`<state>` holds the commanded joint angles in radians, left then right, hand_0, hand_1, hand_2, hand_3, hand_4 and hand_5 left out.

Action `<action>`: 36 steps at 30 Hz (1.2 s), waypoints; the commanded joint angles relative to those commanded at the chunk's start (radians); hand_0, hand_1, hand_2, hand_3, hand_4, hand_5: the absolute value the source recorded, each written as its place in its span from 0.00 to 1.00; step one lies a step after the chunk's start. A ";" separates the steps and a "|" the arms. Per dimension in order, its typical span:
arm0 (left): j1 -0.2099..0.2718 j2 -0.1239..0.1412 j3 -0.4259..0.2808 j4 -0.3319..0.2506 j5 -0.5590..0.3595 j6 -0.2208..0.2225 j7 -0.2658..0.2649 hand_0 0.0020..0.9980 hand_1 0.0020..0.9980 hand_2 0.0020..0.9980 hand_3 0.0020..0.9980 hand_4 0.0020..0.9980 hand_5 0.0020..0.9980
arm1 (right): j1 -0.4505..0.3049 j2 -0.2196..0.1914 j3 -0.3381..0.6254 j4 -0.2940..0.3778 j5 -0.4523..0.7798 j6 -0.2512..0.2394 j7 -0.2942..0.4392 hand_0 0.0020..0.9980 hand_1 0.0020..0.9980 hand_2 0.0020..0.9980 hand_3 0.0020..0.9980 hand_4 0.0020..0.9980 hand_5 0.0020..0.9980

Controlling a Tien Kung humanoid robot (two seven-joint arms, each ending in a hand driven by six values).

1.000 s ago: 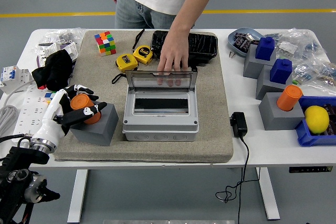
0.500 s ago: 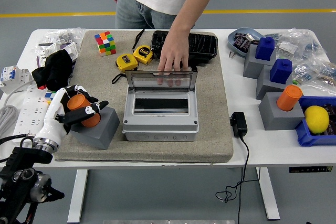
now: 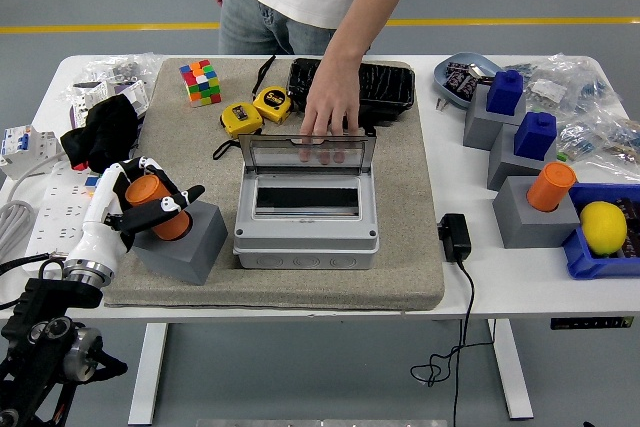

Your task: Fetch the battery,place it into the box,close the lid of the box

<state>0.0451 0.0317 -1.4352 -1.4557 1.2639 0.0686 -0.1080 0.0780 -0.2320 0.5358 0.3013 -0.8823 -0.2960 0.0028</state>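
— Where is your left hand (image 3: 135, 202)?

— At the near left of the desk (image 3: 500, 282), my fingers wrapped around the orange battery (image 3: 157, 206). The battery sits tilted in the top of the grey block (image 3: 185, 239), which lies just right of and below my palm.

— And the box (image 3: 306, 209)?

— Further to my hand's right, on the mat (image 3: 420, 247), with its clear lid (image 3: 308, 153) standing up. A person's hand (image 3: 330, 112) beyond it rests on the lid's top edge.

— Your right hand?

— Out of sight.
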 joint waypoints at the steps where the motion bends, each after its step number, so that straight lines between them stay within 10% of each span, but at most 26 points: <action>1: -0.002 0.001 0.001 -0.001 -0.003 0.004 -0.002 0.17 0.28 0.19 0.16 1.00 0.00 | 0.000 0.000 0.000 0.000 0.000 0.000 0.000 0.81 0.80 0.77 0.78 1.00 1.00; 22: -0.047 0.035 0.046 -0.105 0.029 0.169 -0.033 0.10 0.14 0.10 0.10 1.00 0.00 | 0.002 0.001 -0.001 -0.001 0.001 0.003 0.001 0.81 0.80 0.77 0.78 1.00 1.00; 36: -0.075 0.134 0.263 -0.299 0.423 0.306 0.000 0.05 0.01 0.03 0.02 0.99 0.14 | 0.006 -0.004 0.002 -0.003 0.000 0.003 0.000 0.81 0.80 0.77 0.78 1.00 1.00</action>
<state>-0.0299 0.1661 -1.1727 -1.7551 1.6870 0.3749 -0.1077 0.0841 -0.2358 0.5377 0.2987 -0.8819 -0.2933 0.0033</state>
